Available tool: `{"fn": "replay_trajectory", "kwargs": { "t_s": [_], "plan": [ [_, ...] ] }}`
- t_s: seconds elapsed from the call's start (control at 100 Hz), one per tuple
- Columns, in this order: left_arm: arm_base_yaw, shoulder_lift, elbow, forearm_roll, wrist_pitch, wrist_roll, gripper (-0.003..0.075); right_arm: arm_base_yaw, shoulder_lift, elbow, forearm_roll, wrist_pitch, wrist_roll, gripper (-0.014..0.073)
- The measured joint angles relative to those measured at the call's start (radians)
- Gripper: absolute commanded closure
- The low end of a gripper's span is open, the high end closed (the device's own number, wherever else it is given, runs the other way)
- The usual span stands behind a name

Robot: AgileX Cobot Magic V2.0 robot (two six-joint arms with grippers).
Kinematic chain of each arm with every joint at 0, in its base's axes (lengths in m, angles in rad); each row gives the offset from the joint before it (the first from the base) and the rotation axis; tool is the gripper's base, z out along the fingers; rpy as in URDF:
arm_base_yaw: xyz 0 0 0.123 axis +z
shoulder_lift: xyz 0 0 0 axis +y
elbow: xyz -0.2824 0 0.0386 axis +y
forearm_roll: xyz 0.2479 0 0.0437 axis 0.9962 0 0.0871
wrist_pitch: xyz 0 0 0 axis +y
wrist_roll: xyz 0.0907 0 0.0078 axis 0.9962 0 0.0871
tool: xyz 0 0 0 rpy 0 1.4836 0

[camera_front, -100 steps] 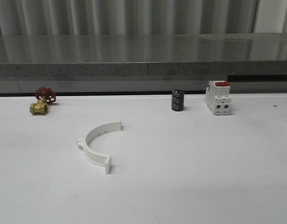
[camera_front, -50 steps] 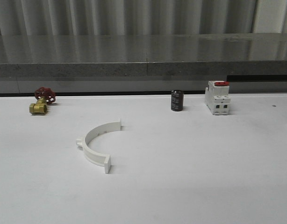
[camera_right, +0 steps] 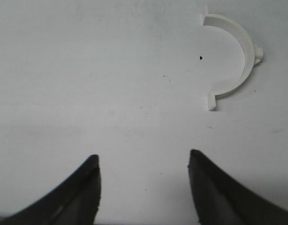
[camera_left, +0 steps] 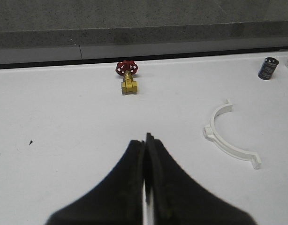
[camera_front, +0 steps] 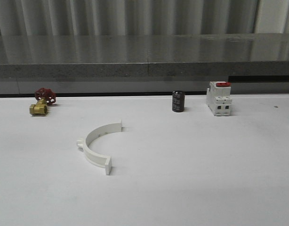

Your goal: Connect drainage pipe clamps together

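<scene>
One white half-ring drainage pipe clamp (camera_front: 94,134) lies flat on the white table, left of centre, with its open side to the right. In the left wrist view that clamp (camera_left: 215,119) is off to one side of my left gripper (camera_left: 145,139), which is shut on nothing and well short of it. My right gripper (camera_right: 143,159) is open over bare table, with nothing between its fingers. Ahead of it lies a white half-ring clamp (camera_right: 248,49). I cannot tell whether this is the same piece.
A brass valve with a red handwheel (camera_front: 41,102) sits at the back left. A small black cylinder (camera_front: 178,101) and a white boxy switch with a red top (camera_front: 219,98) stand at the back right. A grey ledge (camera_front: 144,66) runs behind the table.
</scene>
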Motion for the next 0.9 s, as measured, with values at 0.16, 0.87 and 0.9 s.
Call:
{"fn": "replay_trajectory", "kwargs": {
  "t_s": [0.16,0.87,0.9],
  "plan": [
    [0.000,0.000,0.000,0.000,0.000,0.000,0.0741,0.000,0.051,-0.047,0.000,0.026,-0.002,0.0074],
    [0.000,0.000,0.000,0.000,0.000,0.000,0.0741,-0.235,0.677,-0.380,-0.044,-0.041,-0.099,0.0074],
    [0.000,0.000,0.000,0.000,0.000,0.000,0.0741,-0.247,0.709,-0.390,-0.044,-0.050,-0.101,0.0074]
  ]
}}
